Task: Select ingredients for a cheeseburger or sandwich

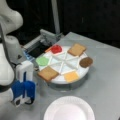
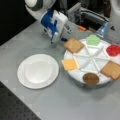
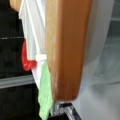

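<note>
- Bread is the nearest ingredient: the square toast-brown bread slice point(image 1: 48, 73) lies at the rim of the round white sectioned tray point(image 1: 60, 79), just beside the blue-and-white claw point(image 1: 23, 92), toward a front view's right and top from it.
- In a front view the claw point(image 2: 53, 26) hangs just left of that slice point(image 2: 73, 45), apart from it; the jaws are open, and nothing shows held.
- The wrist view is filled by the slice's brown edge point(image 3: 67, 50), with the green lettuce blob point(image 3: 45, 92) and red tomato disc point(image 3: 26, 58) past it.
- Other tray sections hold the lettuce point(image 1: 42, 61), the tomato point(image 1: 56, 49), a second toast-brown bread slice point(image 1: 77, 49), a dark brown round patty point(image 1: 86, 62) and a yellow-orange cheese square point(image 1: 71, 76).
- The round white plate point(image 1: 69, 110) sits bare on the grey desk point(image 1: 105, 82), near the tray; no sandwich is stacked yet.
- Nothing stands between claw and nearest slice.
</note>
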Motion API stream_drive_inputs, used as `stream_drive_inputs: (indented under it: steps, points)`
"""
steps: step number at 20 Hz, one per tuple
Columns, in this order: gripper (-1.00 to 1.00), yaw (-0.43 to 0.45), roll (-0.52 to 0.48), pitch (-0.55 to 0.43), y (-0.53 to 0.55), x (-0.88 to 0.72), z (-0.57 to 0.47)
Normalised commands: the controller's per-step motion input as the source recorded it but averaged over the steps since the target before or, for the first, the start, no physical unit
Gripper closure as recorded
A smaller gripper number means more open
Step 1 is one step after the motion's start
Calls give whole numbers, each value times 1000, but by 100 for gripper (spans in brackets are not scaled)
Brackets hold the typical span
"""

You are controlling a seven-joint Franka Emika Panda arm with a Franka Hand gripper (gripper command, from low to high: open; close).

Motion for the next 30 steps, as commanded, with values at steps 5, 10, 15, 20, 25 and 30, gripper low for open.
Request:
stream_drive_inputs:
  steps: [5,10,15,20,25,30]
  points:
    - [-100,192,483,-73,-214,433,-148]
    - [-100,142,406,-61,-165,434,-203]
    - [-100,88,330,-74,-96,394,-226]
    - [-100,70,270,-71,-92,353,-214]
    - [-100,81,223,-40,-166,290,-176]
    - [-100,76,200,-25,-163,285,-158]
